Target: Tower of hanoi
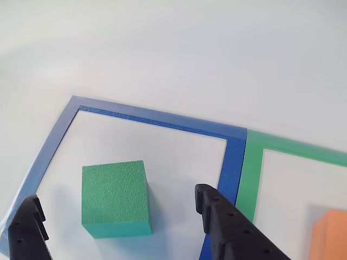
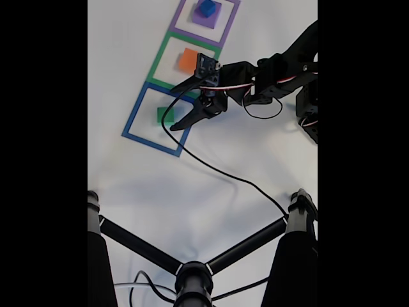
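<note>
A green block (image 1: pixel 115 197) (image 2: pixel 165 114) sits on the white table inside the blue tape square (image 1: pixel 162 120) (image 2: pixel 137 112). My gripper (image 1: pixel 117 195) (image 2: pixel 174 110) is open, one black finger on each side of the block and apart from it. In the green tape square (image 2: pixel 158 61) rests the orange block (image 2: pixel 188 59) (image 1: pixel 331 235), off to the right in the other view. Farther along, the blue cube (image 2: pixel 206 7) lies on the purple slab (image 2: pixel 214 17) in the purple tape square.
A black cable (image 2: pixel 217 169) runs from the arm (image 2: pixel 275 80) across the table. Black tripod legs (image 2: pixel 192 268) spread across the bottom of the fixed view. The green tape outline (image 1: pixel 250 173) borders the blue one.
</note>
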You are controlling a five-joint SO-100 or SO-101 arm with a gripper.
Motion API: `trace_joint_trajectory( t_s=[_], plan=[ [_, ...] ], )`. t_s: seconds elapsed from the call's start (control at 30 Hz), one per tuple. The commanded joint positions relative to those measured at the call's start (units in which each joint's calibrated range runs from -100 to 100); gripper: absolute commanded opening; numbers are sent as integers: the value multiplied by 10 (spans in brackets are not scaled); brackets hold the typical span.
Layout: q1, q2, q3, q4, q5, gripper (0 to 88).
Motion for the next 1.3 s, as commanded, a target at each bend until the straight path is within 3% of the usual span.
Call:
trace_joint_trajectory(
  t_s=[0.0,0.83,1.1,1.27],
  plan=[
    [-4,17,-41,-22,2,333],
    [-30,107,-98,-38,2,311],
    [-34,107,-104,-41,2,279],
    [-37,99,-102,-40,2,197]
  ],
)
